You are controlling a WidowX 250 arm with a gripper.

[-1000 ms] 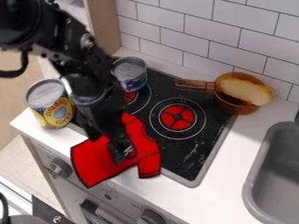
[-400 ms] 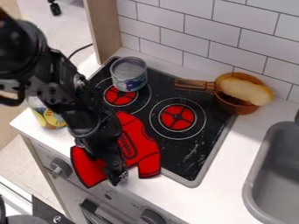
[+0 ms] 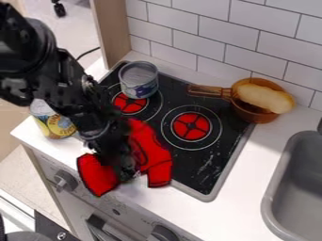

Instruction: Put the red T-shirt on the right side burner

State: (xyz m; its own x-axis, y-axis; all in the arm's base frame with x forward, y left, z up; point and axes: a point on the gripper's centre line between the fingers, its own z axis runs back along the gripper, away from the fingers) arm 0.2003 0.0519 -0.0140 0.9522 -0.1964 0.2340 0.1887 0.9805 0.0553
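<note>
The red T-shirt [image 3: 151, 153] lies across the near left part of the stove [image 3: 217, 160] and the counter [image 3: 239, 183], one end reaching the counter's front edge. Picking it up looks like the step in hand: the gripper [image 3: 127, 172] seems clamped on a fold—the dark arm hides much of the grip. Next calls for a lift, then a carry to the right side burner [image 3: 190, 126]. The shirt is red with dark outlines, rumpled and gathered at its middle. Beyond the burner sits an orange pan [image 3: 252, 113] holding bread [image 3: 264, 98].
</note>
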